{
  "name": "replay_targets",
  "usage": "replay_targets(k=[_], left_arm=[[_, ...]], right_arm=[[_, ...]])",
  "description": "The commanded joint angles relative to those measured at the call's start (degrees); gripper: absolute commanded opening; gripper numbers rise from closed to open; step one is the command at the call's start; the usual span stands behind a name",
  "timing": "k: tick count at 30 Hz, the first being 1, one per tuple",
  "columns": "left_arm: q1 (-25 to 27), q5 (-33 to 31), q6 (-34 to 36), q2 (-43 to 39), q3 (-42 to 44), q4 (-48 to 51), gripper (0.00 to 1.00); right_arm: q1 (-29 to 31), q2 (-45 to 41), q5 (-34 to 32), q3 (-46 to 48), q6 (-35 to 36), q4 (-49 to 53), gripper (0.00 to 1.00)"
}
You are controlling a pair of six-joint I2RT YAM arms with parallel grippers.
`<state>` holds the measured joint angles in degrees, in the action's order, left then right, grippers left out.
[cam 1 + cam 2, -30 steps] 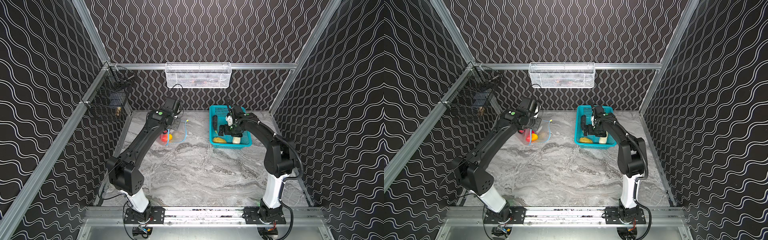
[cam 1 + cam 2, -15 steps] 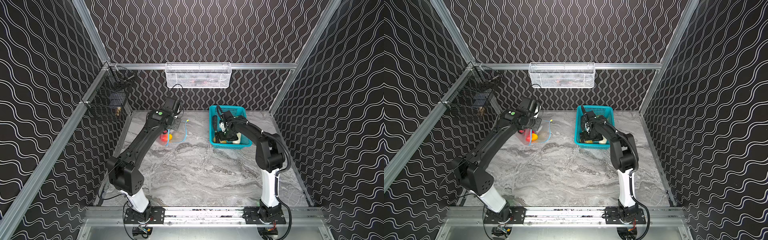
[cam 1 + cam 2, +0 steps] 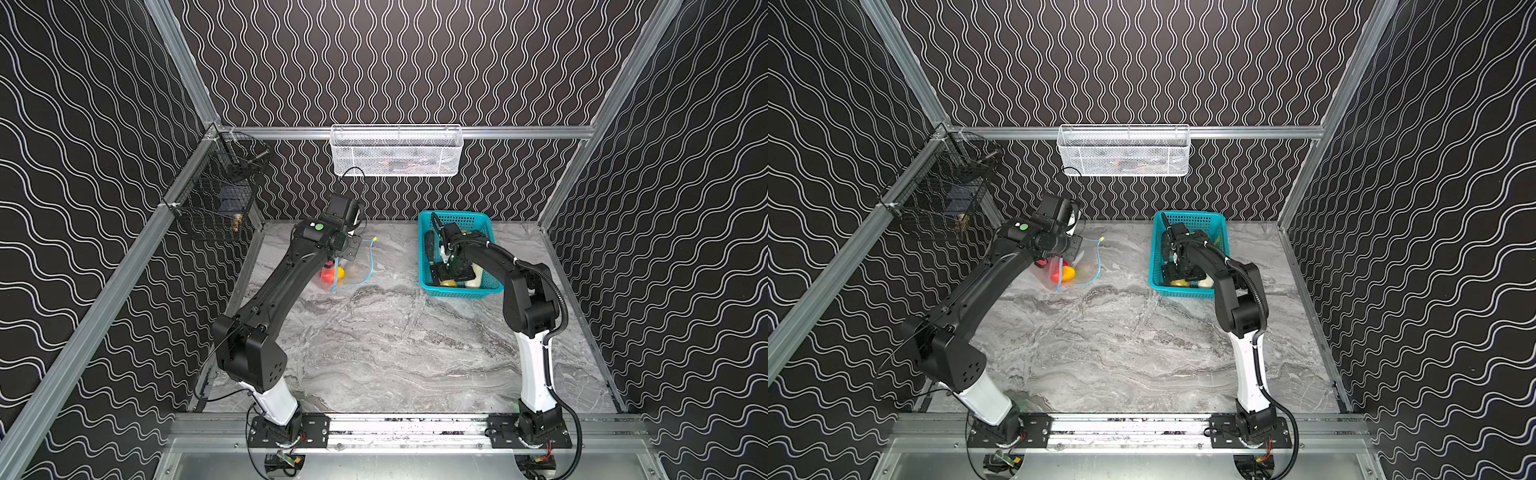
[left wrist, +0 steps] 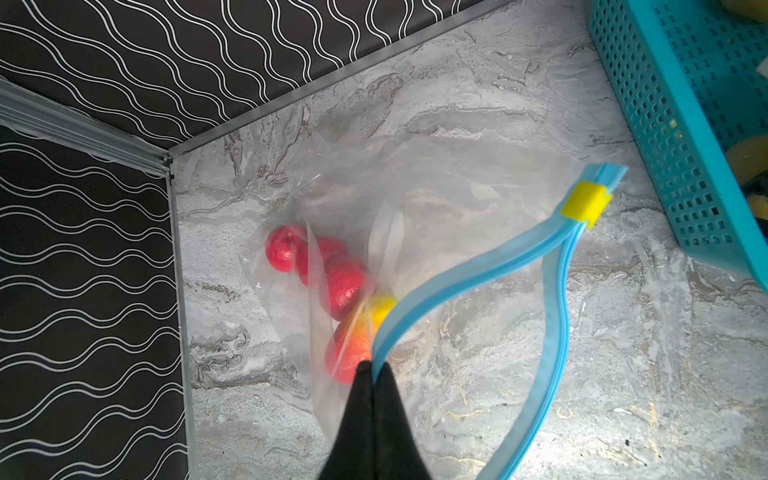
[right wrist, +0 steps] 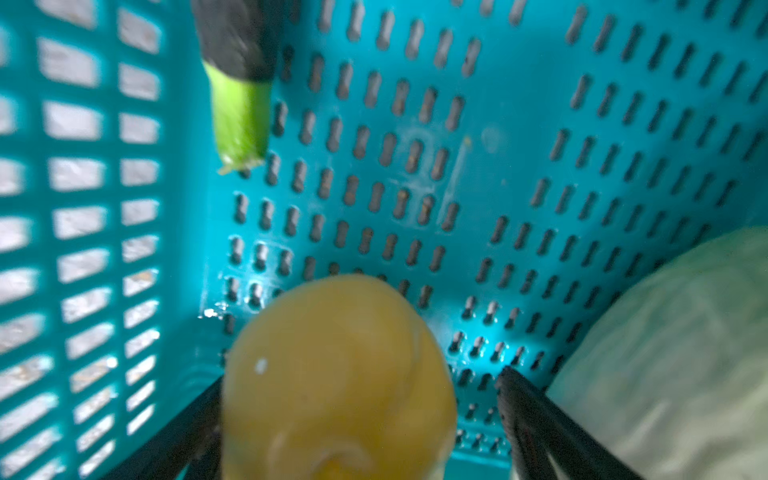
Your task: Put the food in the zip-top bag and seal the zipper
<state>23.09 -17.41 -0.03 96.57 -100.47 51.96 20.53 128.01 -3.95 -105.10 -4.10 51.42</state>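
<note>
My right gripper (image 5: 359,386) has dropped into the teal perforated plastic basket (image 5: 104,208). Its jaws are wide and straddle the smooth yellow-brown toy potato (image 5: 332,353), the next food to bag, with nothing grasped yet. Beside the basket, my left gripper (image 4: 374,370) stays clenched on the light-blue zipper strip (image 4: 469,274) of the clear zip-top bag (image 4: 415,187), holding it agape.

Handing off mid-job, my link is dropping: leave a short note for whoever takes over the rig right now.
Left pincer: shut on one lip of the zipper, holding the zip-top bag open; slider sits at the zipper's other end.
Right pincer: open, down in the teal basket, straddling a yellow potato, not gripped yet.
Done: red tomatoes and a small yellow piece are in the bag.
Left: bag the potato, white-green radish, dark cucumber and anything else in the basket, then seal.
</note>
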Motion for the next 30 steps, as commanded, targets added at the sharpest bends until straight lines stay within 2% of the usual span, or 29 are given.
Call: replay_targets(k=[1,10,13,17,21,25,30], left_arm=[[-0.15,0.1,-0.37,-0.55,0.09,-0.64,0.0],[-0.24,0.55,-0.48,-0.77,0.45,-0.81,0.0],[-0.32,0.78,-0.54,-0.69,0.39,-0.81,0.0],[-0.25,0.85,-0.6,-0.6,0.27,-0.72,0.0],[-0.29,0.74,-0.59,-0.42,0.14,-0.62,0.0],[-0.24,0.7,-0.73,-0.08,-0.23,-0.46,0.0],[-0.29,0.84,-0.79,-0.24,-0.09,-0.53,0.0]], right_arm=[[-0.01,0.67,0.09,-1.4,-1.21,0.6,0.92],[-0.32,2.77,0.69,-3.7,-2.21,1.01,0.79],[-0.59,2.86,1.35,-3.62,-2.92,0.89,0.7],[-1.06,1.92,3.82,-2.48,-3.52,-0.13,0.63],[-1.62,1.06,5.33,-2.1,-5.1,-0.49,0.58],[-2.87,-0.07,5.91,-1.4,-8.84,-1.82,0.59],[-5.36,-1.49,12.59,-0.97,-13.03,-3.43,0.57]])
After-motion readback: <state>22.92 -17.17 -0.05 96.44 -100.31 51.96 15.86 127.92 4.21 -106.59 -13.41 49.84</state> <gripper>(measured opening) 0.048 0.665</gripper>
